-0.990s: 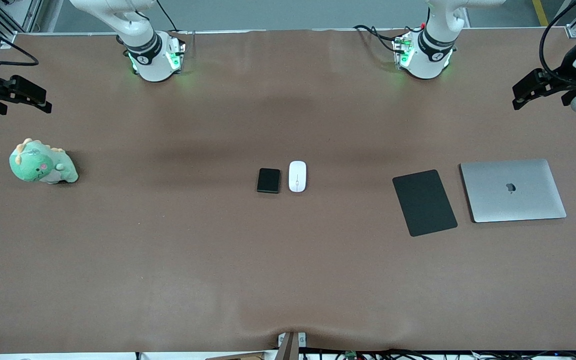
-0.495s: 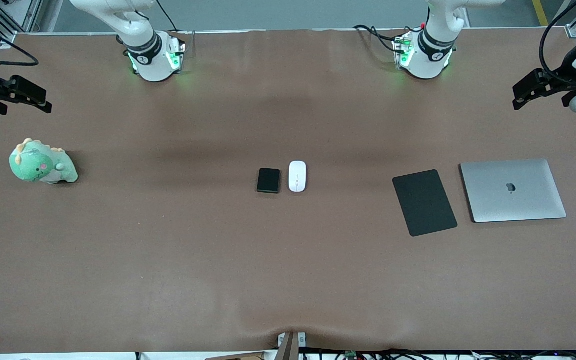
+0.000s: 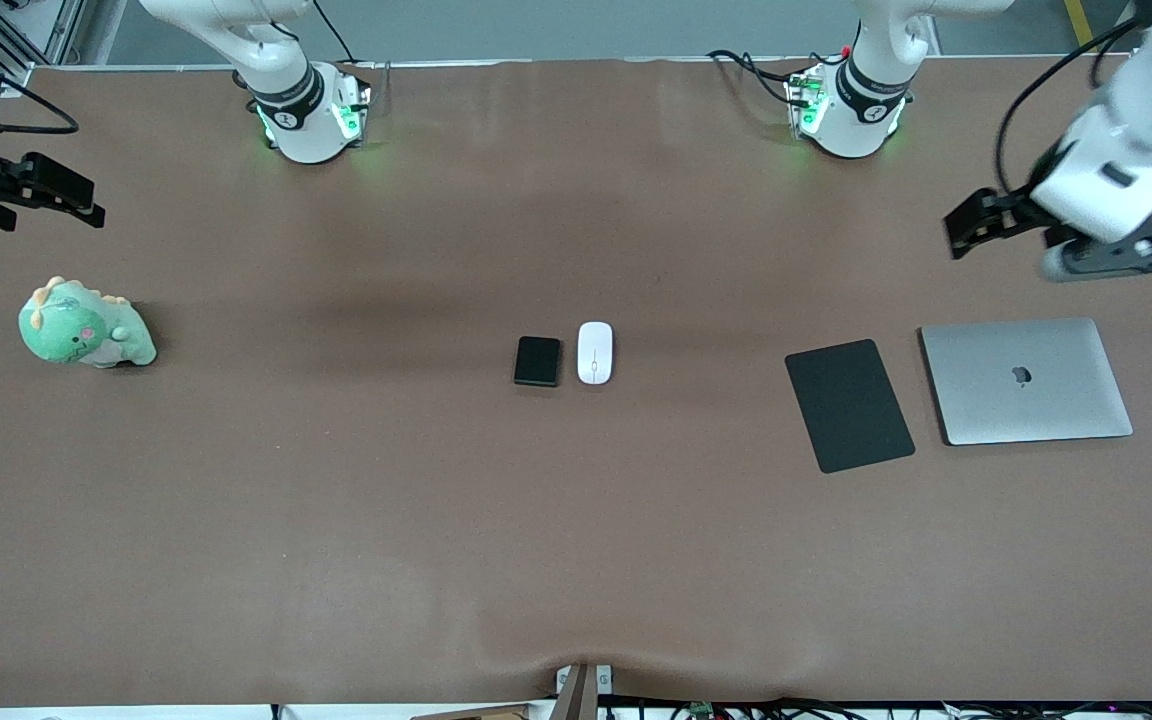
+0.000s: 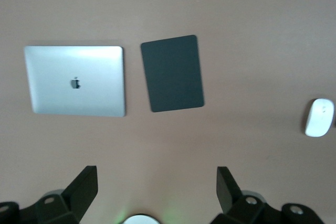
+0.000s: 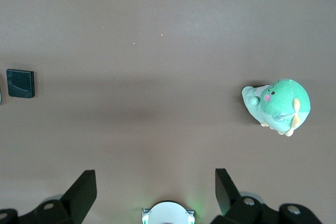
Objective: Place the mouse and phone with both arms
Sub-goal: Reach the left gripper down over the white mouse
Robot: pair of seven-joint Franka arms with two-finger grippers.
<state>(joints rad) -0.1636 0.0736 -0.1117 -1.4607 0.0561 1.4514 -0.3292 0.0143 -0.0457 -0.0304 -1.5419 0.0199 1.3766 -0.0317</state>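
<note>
The white mouse (image 3: 594,352) and the small black phone (image 3: 537,361) lie side by side at the table's middle, the phone toward the right arm's end. The left wrist view catches the mouse (image 4: 319,117) at its border. The right wrist view shows the phone (image 5: 20,83). My left gripper (image 3: 971,225) hangs open and empty over bare tabletop close to the laptop, and its own view shows the same spread jaws (image 4: 156,179). My right gripper (image 3: 86,205) waits open and empty over the right arm's end of the table (image 5: 156,182).
A flat black mat (image 3: 848,404) and a closed silver laptop (image 3: 1026,380) lie toward the left arm's end. A green plush dinosaur (image 3: 84,327) sits at the right arm's end. Both arm bases (image 3: 306,120) (image 3: 846,115) stand along the table's back edge.
The left arm has swung in from the table's end toward the middle, carrying its open gripper over the area by the laptop. The right arm, mouse and phone have not moved.
</note>
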